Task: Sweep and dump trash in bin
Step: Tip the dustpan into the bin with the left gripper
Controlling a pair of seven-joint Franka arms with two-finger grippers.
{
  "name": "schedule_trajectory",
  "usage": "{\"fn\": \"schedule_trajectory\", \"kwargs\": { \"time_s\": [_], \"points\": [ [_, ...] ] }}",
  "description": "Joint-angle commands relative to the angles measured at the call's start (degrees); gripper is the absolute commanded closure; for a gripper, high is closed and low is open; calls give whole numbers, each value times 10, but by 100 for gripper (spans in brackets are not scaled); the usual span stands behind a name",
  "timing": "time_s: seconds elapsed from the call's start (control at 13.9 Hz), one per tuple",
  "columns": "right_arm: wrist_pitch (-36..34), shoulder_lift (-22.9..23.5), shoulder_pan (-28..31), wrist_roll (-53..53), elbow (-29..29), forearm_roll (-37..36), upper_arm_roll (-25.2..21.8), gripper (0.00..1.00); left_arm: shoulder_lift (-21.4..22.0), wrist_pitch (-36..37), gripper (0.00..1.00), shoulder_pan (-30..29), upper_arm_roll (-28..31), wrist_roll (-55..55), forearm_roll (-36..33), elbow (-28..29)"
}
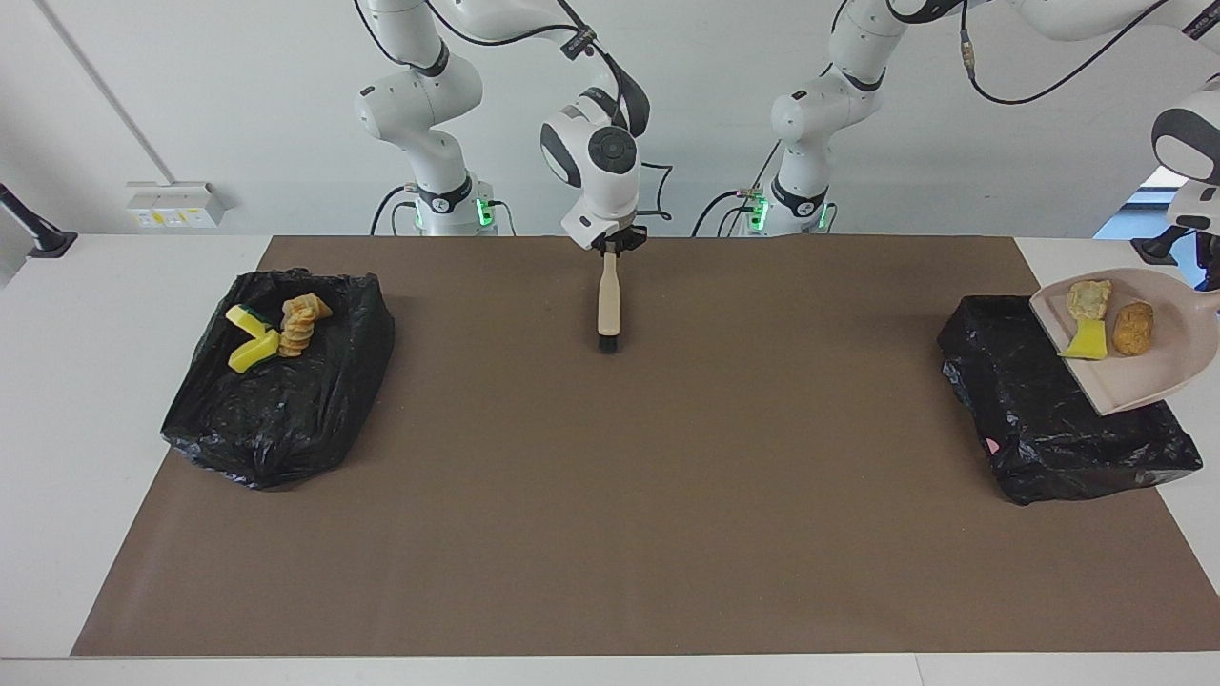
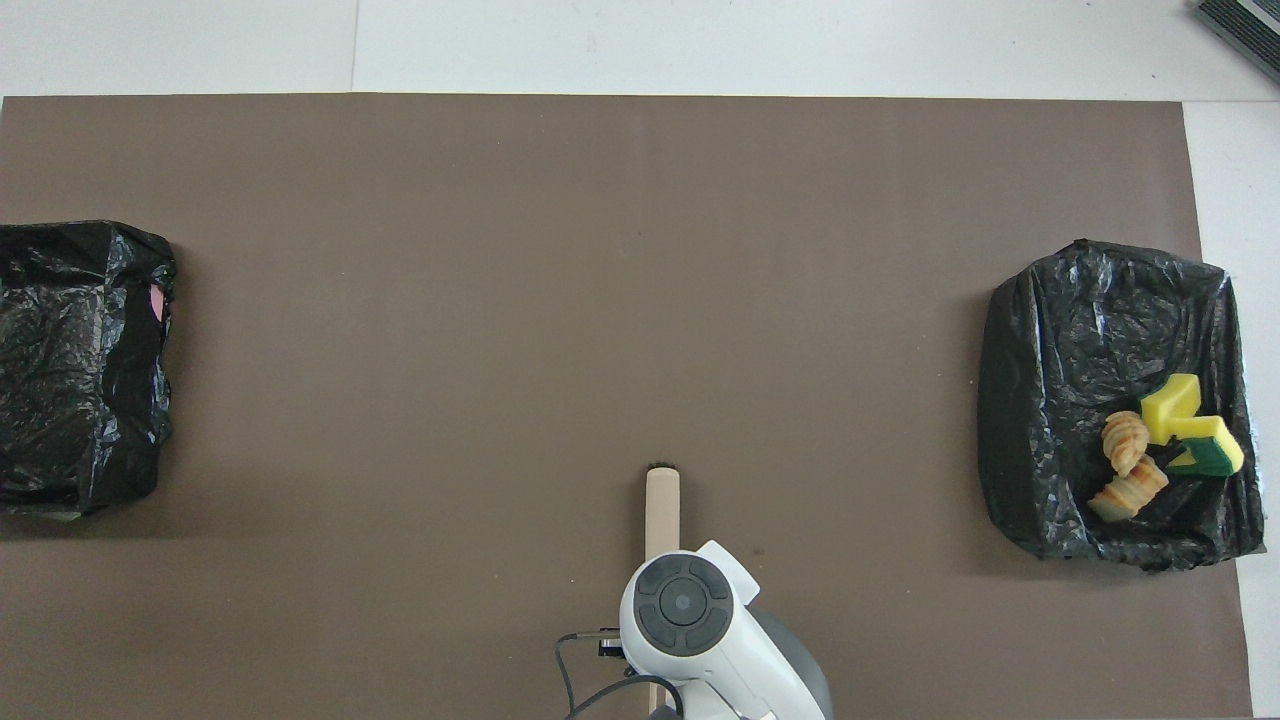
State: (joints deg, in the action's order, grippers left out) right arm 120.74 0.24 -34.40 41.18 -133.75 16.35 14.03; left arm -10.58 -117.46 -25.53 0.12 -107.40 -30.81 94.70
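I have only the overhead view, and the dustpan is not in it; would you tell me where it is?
Observer: The dustpan is up in the air over the black bin at the left arm's end of the table.
Operator: Thank you. Is it loaded?
Observer: Yes, three scraps lie in it: a pale lump, a yellow sponge bit and a brown lump.
Operator: And how is the brush held?
Observer: The right gripper is shut on the top of the brush, which hangs bristles down.

A brown mat (image 1: 610, 495) is covering the white table (image 1: 114, 400). On the wall, a white socket box (image 1: 173, 203) is sitting. A black stand (image 1: 33, 229) is resting on the table edge at the right arm's end. A dark grille (image 2: 1240, 25) is showing at one table corner.
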Motion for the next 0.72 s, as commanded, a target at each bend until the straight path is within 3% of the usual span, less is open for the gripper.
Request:
{"fn": "schedule_trajectory", "kwargs": {
  "time_s": [0.0,0.22,0.36,0.65],
  "points": [
    [26,-10,-7,7,-25,-12,-3,100,-9,0,100,23,1,10,-70,-5],
    [24,1,-3,2,-9,-12,-3,50,-8,8,100,29,1,11,-149,-2],
    [14,11,-2,-4,14,-15,-3,0,-8,28,100,29,1,11,-193,-8],
    [-31,8,9,-11,65,-17,-7,0,-3,45,100,24,1,11,-189,-45]
  ]
}}
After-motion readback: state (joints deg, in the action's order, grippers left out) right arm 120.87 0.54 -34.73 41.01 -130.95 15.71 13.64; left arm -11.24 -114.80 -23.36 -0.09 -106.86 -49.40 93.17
